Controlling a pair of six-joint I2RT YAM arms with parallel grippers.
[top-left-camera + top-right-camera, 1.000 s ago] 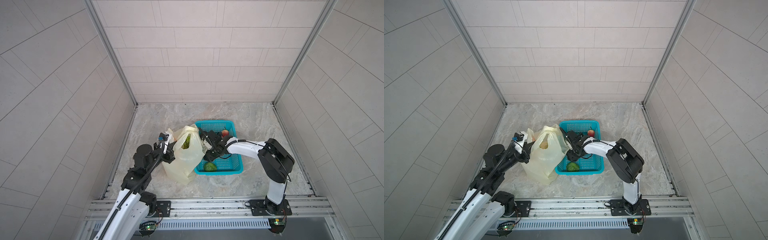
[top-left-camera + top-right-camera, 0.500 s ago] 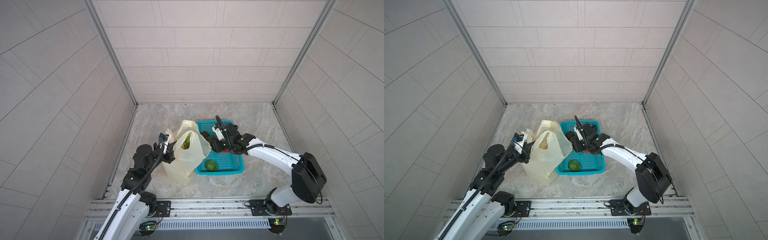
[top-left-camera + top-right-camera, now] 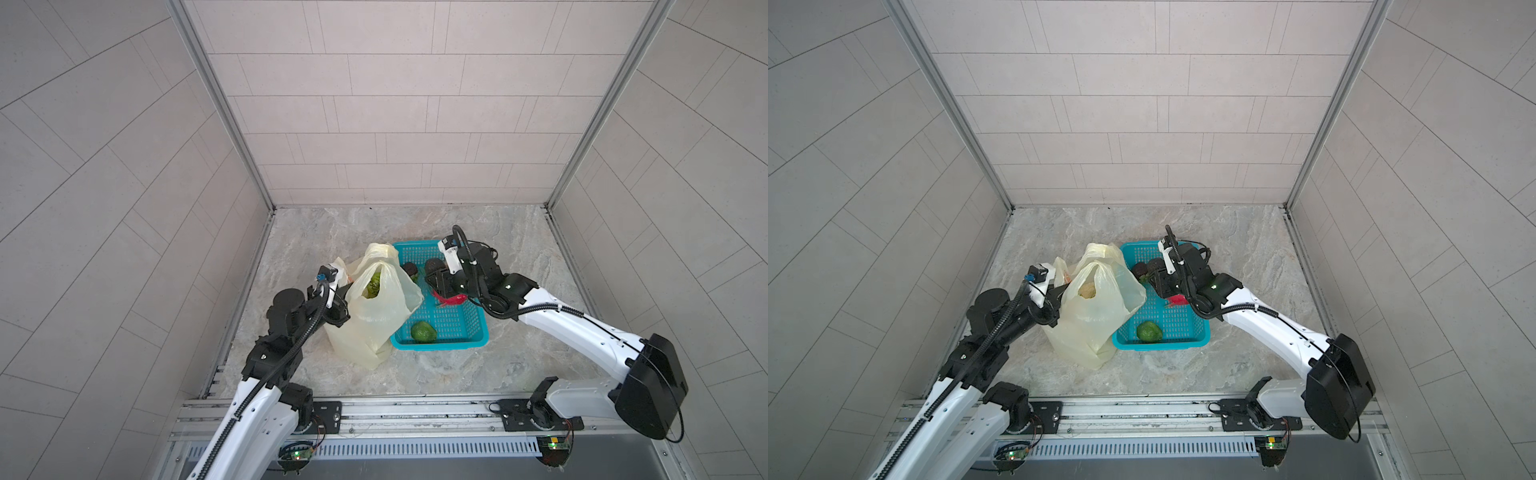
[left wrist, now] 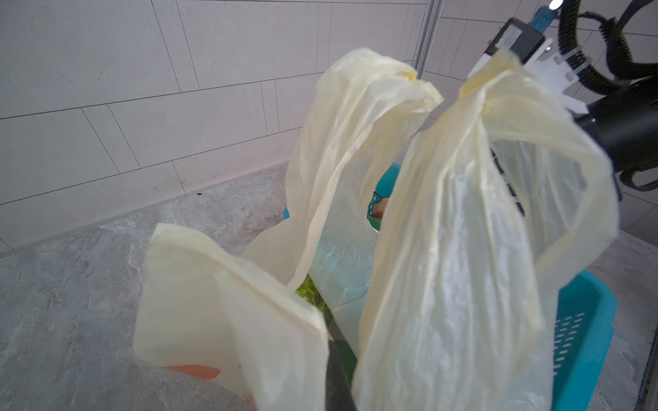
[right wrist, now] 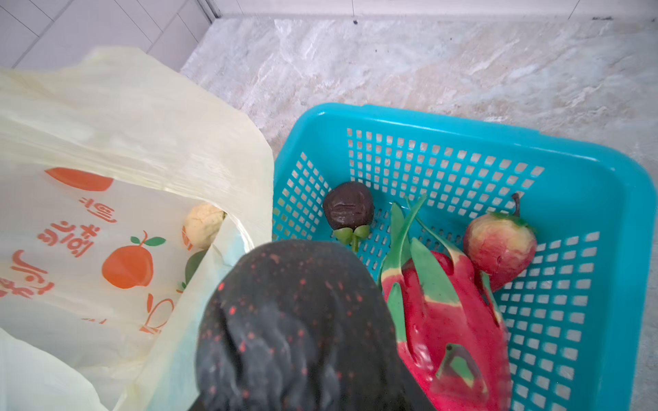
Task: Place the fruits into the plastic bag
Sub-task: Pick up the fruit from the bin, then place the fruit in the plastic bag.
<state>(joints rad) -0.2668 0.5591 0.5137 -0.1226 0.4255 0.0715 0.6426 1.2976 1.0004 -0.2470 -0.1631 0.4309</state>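
The pale-yellow plastic bag (image 3: 374, 328) (image 5: 106, 178) stands left of the basket, mouth up. My left gripper (image 3: 340, 296) is shut on its near rim; one dark finger (image 4: 336, 377) shows against the film. A bumpy light green ball (image 3: 374, 284) lies inside. My right gripper (image 3: 438, 277) is shut on a blackish oval fruit (image 5: 299, 320) (image 3: 433, 264), held over the basket's left side beside the bag. In the basket lie a red-pink dragon fruit (image 5: 452, 320) (image 3: 451, 300), a dark green oval (image 3: 423, 332) (image 3: 1149, 332), a small dark round fruit (image 5: 349, 210) and a reddish round fruit (image 5: 498, 245).
The teal perforated basket (image 3: 461, 334) (image 5: 587, 170) sits on the marble floor, touching the bag. Tiled walls close in the left, right and far sides. A metal rail (image 3: 415, 415) runs along the front edge.
The right arm's elbow and shoulder links have swung out to the right and front, and its gripper has shifted slightly right over the basket with the blackish fruit. Left arm has not moved; the bag's right side has spread to the right.
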